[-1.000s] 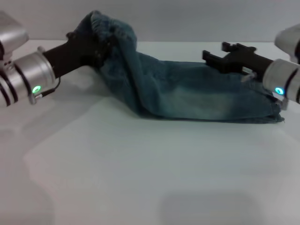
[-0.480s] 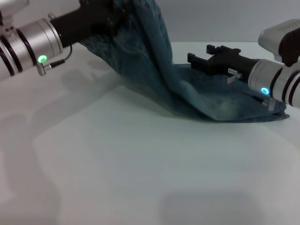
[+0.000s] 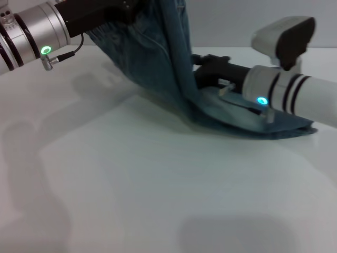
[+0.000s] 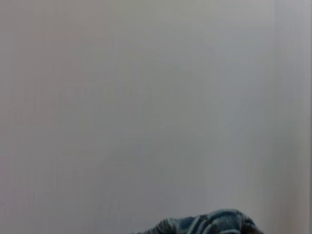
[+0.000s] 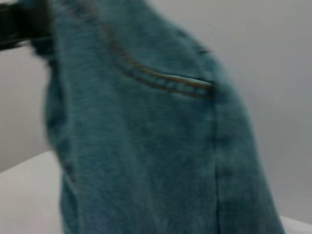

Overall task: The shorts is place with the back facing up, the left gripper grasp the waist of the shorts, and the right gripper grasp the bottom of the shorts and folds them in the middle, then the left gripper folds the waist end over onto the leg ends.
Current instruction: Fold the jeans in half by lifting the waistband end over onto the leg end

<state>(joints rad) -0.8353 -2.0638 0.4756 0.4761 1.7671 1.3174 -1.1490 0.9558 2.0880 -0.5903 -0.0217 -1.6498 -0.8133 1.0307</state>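
**Waist lifted high, leg ends on the table under the right arm**

The left gripper [image 3: 124, 8], upper left of the frame, holds the waist of the shorts [image 3: 158, 58]. The right gripper [image 3: 202, 66] at centre right reaches behind the hanging cloth; it is partly open. It may block the fold, or the denim may drape over it and drag the leg ends [image 3: 287, 129].

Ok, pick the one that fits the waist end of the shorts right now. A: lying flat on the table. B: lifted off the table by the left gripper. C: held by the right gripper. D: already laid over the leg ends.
B: the left gripper holds the shorts raised, cloth hanging down to the table, while the right gripper stays low over the leg ends.
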